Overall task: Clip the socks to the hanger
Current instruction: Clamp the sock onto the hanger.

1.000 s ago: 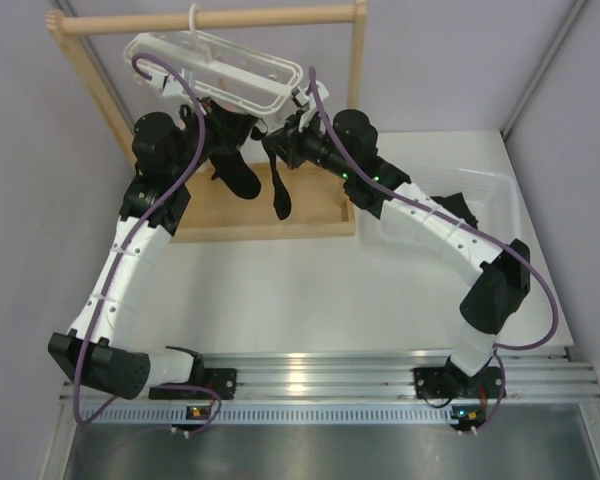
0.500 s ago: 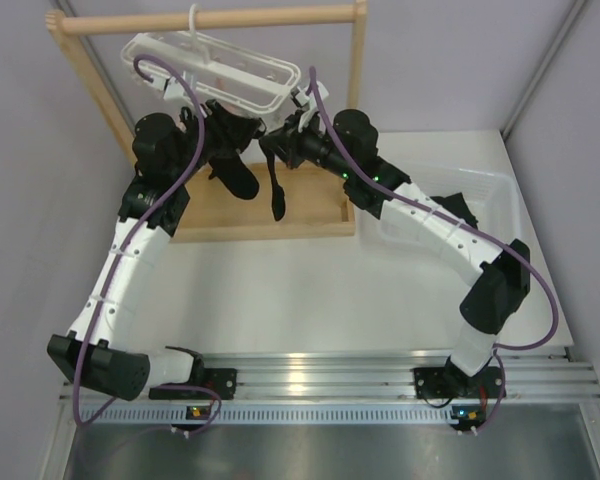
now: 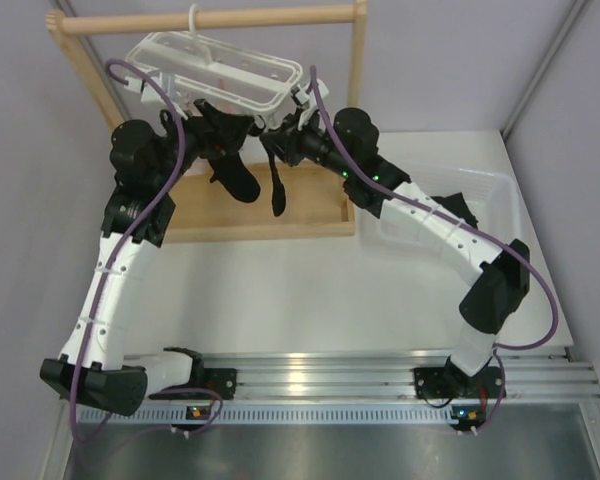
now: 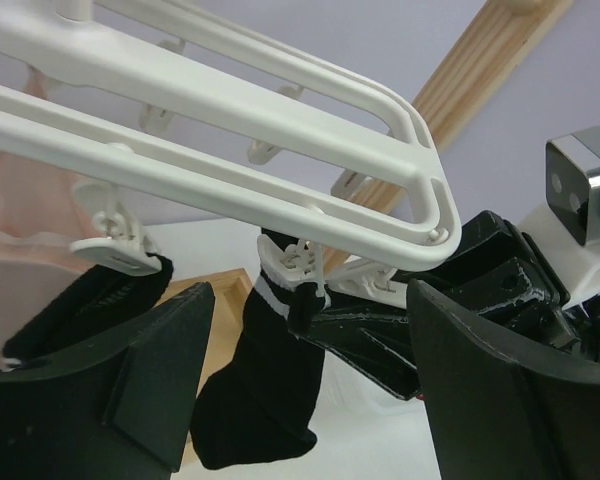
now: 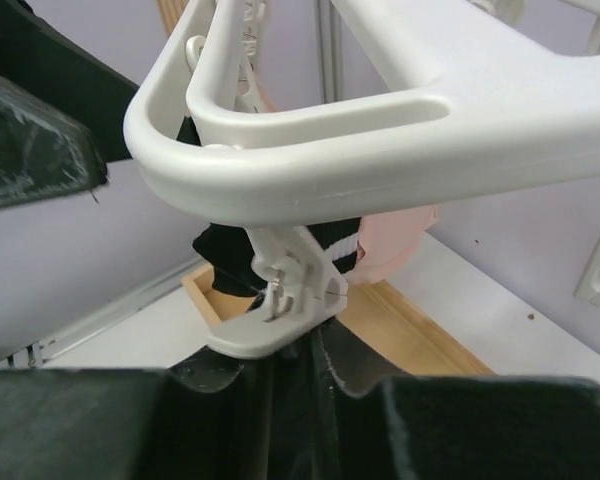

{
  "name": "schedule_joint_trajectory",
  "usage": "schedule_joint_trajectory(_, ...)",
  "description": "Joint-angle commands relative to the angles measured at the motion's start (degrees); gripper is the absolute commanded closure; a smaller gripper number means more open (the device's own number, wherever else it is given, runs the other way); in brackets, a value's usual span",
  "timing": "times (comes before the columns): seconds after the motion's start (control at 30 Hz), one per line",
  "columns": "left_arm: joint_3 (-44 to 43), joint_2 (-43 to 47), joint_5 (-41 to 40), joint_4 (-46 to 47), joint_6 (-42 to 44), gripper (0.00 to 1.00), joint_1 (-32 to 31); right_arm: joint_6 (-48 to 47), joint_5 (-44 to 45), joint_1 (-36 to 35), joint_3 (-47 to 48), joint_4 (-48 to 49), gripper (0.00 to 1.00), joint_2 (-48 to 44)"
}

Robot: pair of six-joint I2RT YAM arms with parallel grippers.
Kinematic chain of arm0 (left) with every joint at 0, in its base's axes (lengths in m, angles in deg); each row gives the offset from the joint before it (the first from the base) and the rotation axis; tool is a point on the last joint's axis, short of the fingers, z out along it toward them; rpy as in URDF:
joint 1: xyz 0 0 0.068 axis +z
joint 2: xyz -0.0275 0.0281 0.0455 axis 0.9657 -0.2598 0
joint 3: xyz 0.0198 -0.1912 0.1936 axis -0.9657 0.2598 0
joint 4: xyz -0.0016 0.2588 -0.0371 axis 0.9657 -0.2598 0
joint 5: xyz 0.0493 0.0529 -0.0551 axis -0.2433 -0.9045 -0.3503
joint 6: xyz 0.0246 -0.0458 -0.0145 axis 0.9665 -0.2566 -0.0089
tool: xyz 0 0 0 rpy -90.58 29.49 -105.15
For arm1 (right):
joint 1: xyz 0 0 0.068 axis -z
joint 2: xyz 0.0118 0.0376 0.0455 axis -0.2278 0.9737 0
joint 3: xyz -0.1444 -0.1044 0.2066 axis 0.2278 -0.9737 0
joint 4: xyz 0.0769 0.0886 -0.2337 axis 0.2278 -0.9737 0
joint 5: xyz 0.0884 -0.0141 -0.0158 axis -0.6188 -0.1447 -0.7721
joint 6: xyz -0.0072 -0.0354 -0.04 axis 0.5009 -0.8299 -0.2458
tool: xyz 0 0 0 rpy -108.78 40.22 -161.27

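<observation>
**Currently: Second Sock at the Clip, Release Pending**

1. Location. The hanger [image 3: 220, 70] hangs from the rack [image 3: 210, 19] at 12 o'clock in the top view. Both arms reach up to its 5 o'clock end.

2. Done. The first sock [image 3: 237, 172] hangs toe-down from a clip under the frame. Neither gripper touches it.

3. In hand. The second sock [image 3: 278, 192] hangs just beside the first, at its 3 o'clock. Its striped cuff sits at the corner clip [image 5: 285, 300]. From the left wrist view the clip appears to bite the cuff, so this step is judged nearly complete.

4. Grippers.
   - Left gripper [image 4: 310, 300]: fingers [image 4: 110, 390] spread wide and empty, one on each side of the second sock, apart from it.
   - Right gripper [image 3: 278, 140]: directly under the corner clip, against the sock. The clip and fabric hide the gap, so whether its fingers clench the sock or have let go cannot be told.

5. Left to do. Confirm that the clip holds, then back the right gripper away. Whether more socks wait in the bin [image 3: 500, 185] at 3 o'clock cannot be told. The pink cloth [image 4: 15, 215] beyond the hanger is not part of the task.
</observation>
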Motion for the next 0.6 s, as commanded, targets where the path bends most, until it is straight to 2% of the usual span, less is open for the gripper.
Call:
schedule_joint_trajectory(0.0, 0.22, 2.45, 0.45, 0.25, -0.93, 0.18, 2.18, -0.93, -0.12, -0.90, 1.93, 2.98, 0.81, -0.86)
schedule_joint_trajectory(0.1, 1.36, 3.77, 1.33, 0.16, -2.42, 0.18, 4.11, -2.15, 0.06, -0.73, -0.53, 2.37, 0.63, -2.62)
schedule_joint_trajectory(0.27, 2.68, 5.44, 4.22, 0.77, -2.69, 0.20, 6.49, -4.70, 0.06, 0.50, -5.98, 0.70, 0.58, -7.09)
schedule_joint_trajectory(0.43, 5.31, 7.55, 14.39, 3.94, 1.26, 0.22, 6.58, -8.91, -1.87, 1.64, -13.27, -0.10, 0.55, -13.15)
schedule_joint_trajectory(0.57, 6.20, 8.17, 21.62, 4.38, 6.44, 0.25, 6.58, -11.21, -8.28, 4.10, -17.93, -0.27, 0.55, -16.77)
